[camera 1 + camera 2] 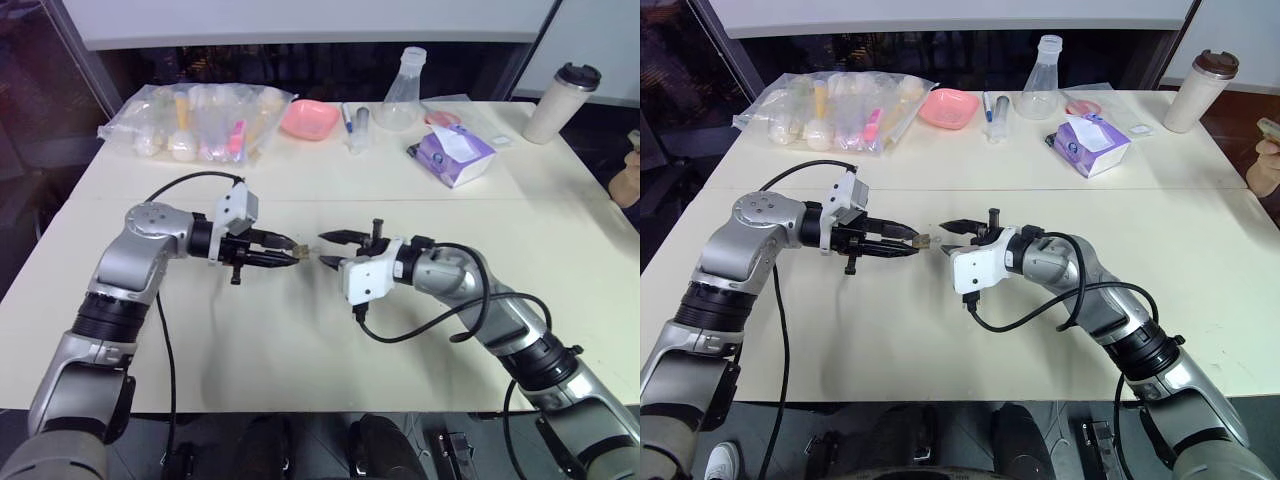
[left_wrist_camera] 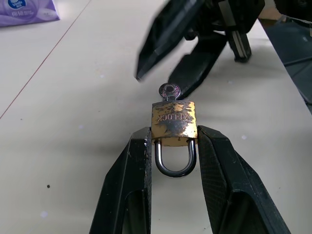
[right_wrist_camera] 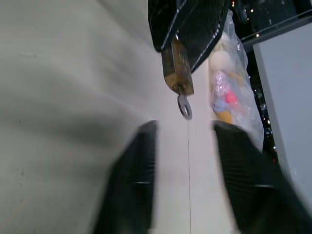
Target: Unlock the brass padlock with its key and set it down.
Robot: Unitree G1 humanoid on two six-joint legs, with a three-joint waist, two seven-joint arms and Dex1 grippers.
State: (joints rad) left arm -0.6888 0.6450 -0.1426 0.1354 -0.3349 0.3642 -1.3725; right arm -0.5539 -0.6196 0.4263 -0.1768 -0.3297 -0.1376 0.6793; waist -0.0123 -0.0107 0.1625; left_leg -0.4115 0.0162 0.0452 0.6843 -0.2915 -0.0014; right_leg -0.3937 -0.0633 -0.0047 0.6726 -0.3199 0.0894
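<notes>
The brass padlock (image 2: 174, 120) is pinched between the two fingers of the left end effector (image 1: 287, 256) and held above the pale surface (image 1: 300, 340), shackle toward the wrist. The key (image 2: 168, 91) is seated in the padlock's far end, its round head protruding. Just beyond the key, the right end effector (image 1: 333, 250) is held with its fingers spread, touching neither key nor padlock.

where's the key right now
The key is stuck in the bottom of the brass padlock, which the left gripper holds above the table's middle; the right gripper, jaws apart, is just short of it.
</notes>
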